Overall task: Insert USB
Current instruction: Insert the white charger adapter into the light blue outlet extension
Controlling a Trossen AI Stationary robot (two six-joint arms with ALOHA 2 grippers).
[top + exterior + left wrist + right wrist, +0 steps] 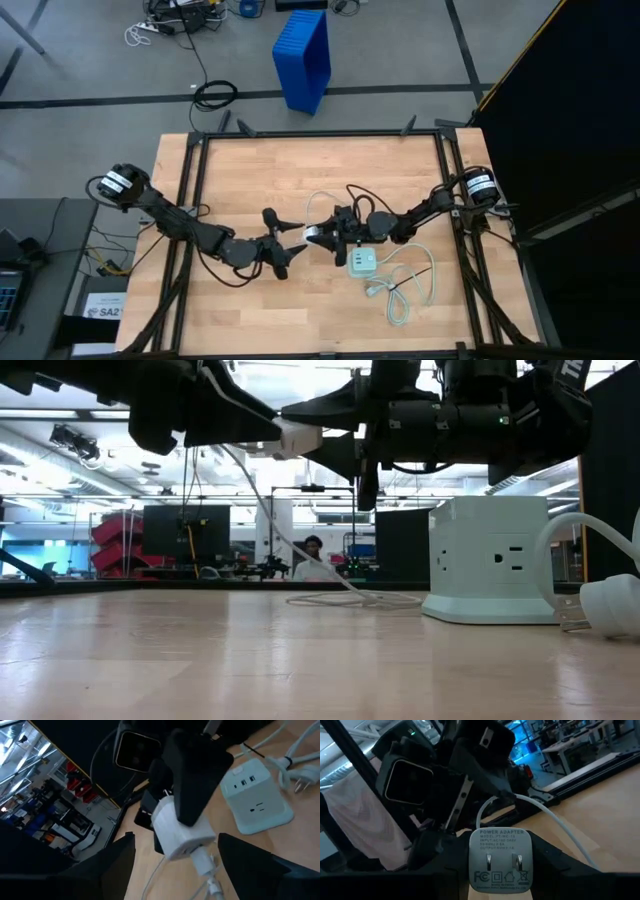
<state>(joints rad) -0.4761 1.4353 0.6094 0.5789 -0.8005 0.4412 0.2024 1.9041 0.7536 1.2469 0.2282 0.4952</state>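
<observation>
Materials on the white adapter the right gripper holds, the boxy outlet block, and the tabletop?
Power adapter: looks like white moulded plastic, smooth with a slight sheen, printed label, two metallic prongs. Outlet block: pale matte plastic, rounded edges, moulded sockets. Table: light wood, visible plank grain, probably butcher-block. The right gripper holds the adapter.

A pale charger block sits beside a bundled white cord.

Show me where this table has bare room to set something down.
Bare wood spans the table's far strip and the near-left corner below the left gripper. It is crowded right of centre: the right gripper holding the white adapter, charger block, bundled cord.
</observation>
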